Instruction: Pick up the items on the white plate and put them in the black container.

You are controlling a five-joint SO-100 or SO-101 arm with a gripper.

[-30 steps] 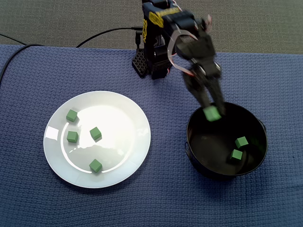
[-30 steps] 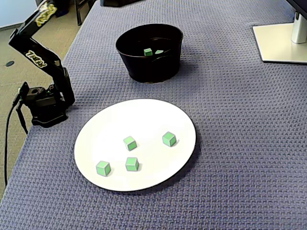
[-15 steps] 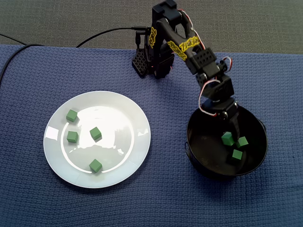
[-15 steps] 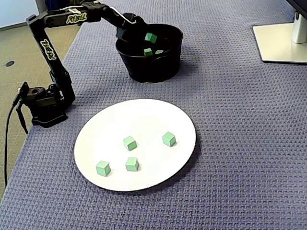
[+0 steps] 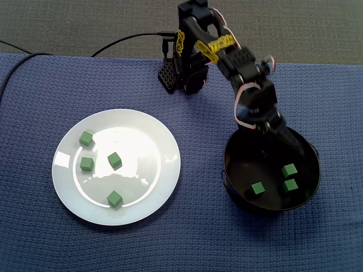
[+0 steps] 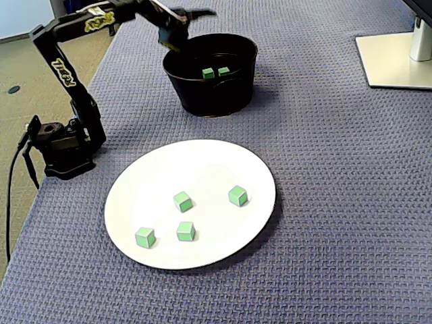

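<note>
Four cubes [image 5: 114,160] lie on the plate [image 5: 144,127], three in the container [image 5: 266,207] beside it.

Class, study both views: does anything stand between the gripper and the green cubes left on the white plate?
Nothing visible does. The gripper hangs open over the black container; between that and the white plate with its four green cubes lies only bare blue cloth.

Deep blue waffle-weave cloth [image 5: 45,85] all across. On it, a glossy white plate [image 6: 202,169] dotted with bright green cubes [image 5: 114,160], and that same green shows inside the black container [image 6: 209,94]. Black arm [image 5: 238,62], yellow lettering along its links. Off-white stand base [image 6: 395,61] in the corner.
</note>
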